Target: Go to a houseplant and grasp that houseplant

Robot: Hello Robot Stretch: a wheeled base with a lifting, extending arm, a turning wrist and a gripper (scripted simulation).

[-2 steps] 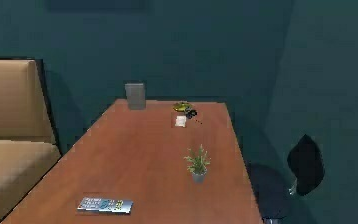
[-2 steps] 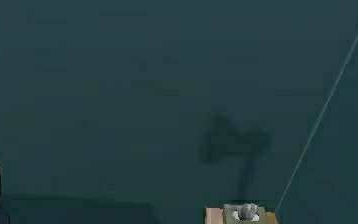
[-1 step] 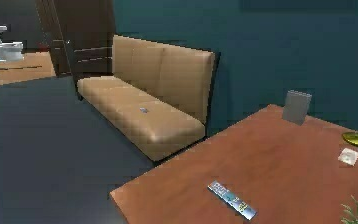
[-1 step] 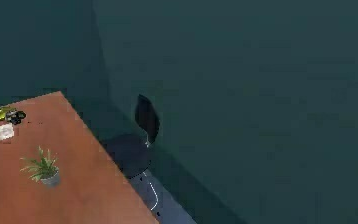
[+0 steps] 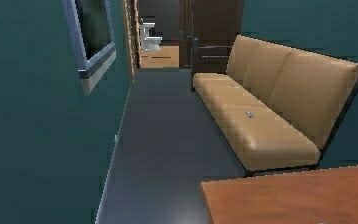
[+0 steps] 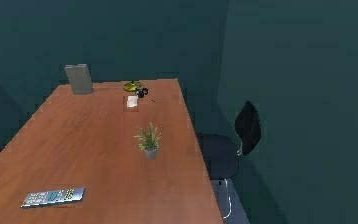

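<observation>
Approach step: houseplant [image 6: 148, 140] stands on the table [image 6: 77, 140], right of centre; next, reach toward it; pincer state cannot be told.

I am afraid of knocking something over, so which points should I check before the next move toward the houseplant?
1. Houseplant found, upright on the table: ok.
2. Table surface right around it bare: ok.
3. Small dark and yellow things stand farther out, apart from it: ok.
4. Black chair at the table's right edge, apart from the plant: ok.
5. Plant lined up with the reach: cannot tell.
6. Floor ahead beside the sofa free: ok.
</observation>
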